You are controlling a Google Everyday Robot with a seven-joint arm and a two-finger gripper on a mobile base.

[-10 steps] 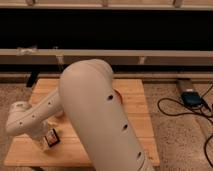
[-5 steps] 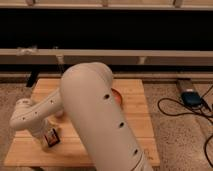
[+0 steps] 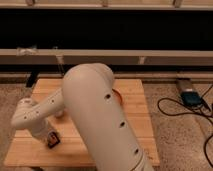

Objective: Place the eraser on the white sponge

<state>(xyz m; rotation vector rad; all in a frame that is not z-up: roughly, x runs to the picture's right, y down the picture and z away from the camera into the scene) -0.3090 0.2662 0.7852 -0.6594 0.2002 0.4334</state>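
The eraser (image 3: 53, 140), a small black block with a red-orange label, lies on the wooden table (image 3: 130, 125) near its front left. My gripper (image 3: 47, 134) reaches down right at the eraser's left side, below the white wrist (image 3: 27, 116). Whether it grips the eraser does not show. My bulky white arm (image 3: 97, 115) covers the middle of the table. I cannot make out the white sponge. A small pale thing (image 3: 60, 114) peeks out beside the forearm, and I cannot tell what it is.
An orange edge (image 3: 118, 96) shows behind the arm. A crumpled translucent plastic thing (image 3: 27, 50) sits on the ledge at the back left. On the floor to the right lie a blue box (image 3: 191, 97) and black cables (image 3: 200, 112).
The wrist and gripper have shifted slightly to the right, closer over the eraser. The eraser has shifted and tilted slightly at the gripper.
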